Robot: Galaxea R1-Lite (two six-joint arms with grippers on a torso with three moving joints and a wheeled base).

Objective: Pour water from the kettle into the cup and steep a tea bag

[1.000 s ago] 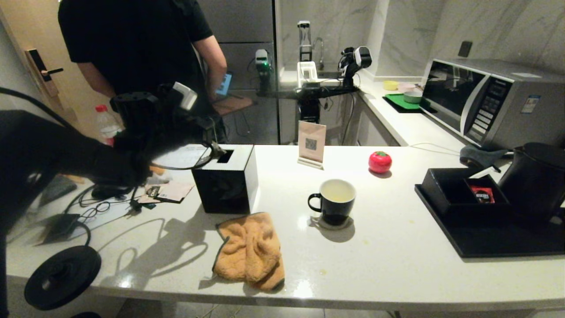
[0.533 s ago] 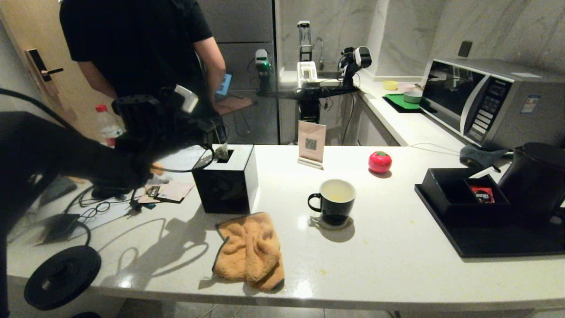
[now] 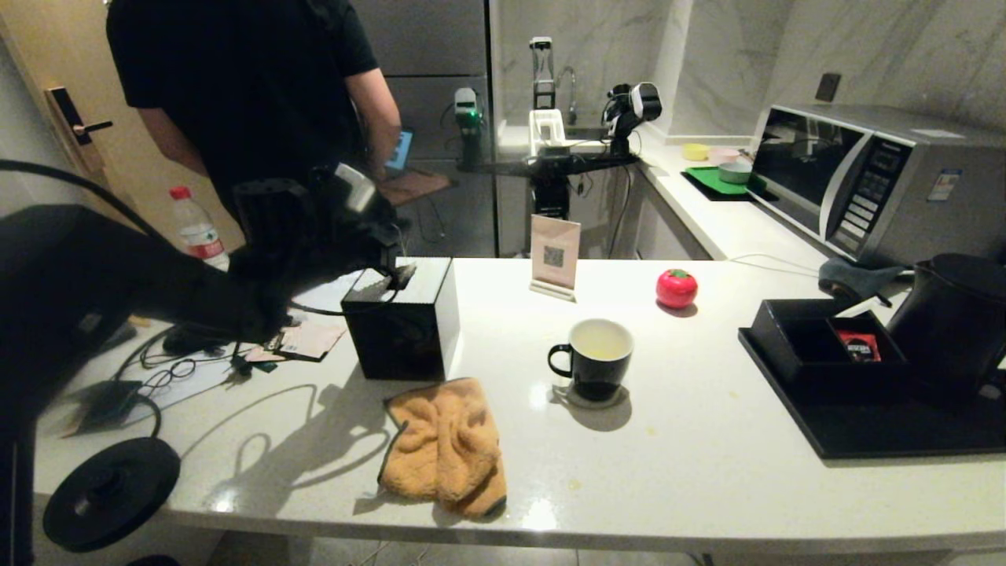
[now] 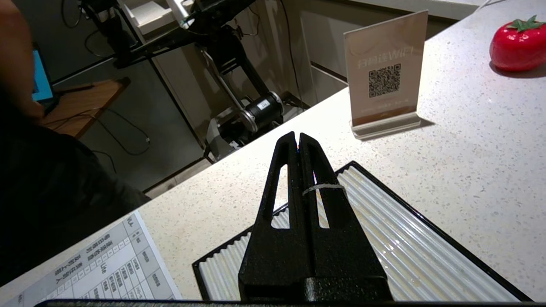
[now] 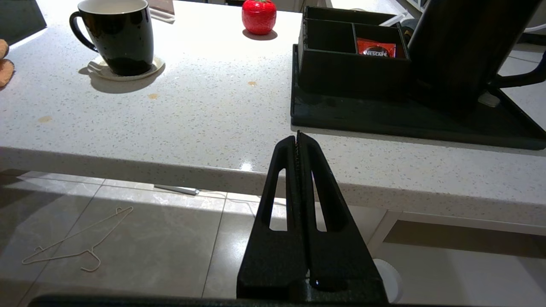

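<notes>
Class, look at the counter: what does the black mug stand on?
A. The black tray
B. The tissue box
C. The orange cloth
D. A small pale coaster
D: the cup stands on a small pale coaster on the bare counter, apart from the orange cloth and the black tray.

The kettle [image 3: 955,318] is cut off by the head view's right edge, and in the right wrist view its top and handle [image 5: 518,76] run off the picture, far beyond the closed right pincer [image 5: 297,136]. The left pincer [image 4: 297,137] hides the middle of the tissue box [image 4: 384,238] top below it. A thin string [image 4: 324,186] crosses one finger; the tea bag itself is visible only in the head view, over the tissue box's slot. The black disc [image 3: 110,491] is clipped at the counter edge. The cup's contents [image 3: 601,339] are too faint to tell.
</notes>
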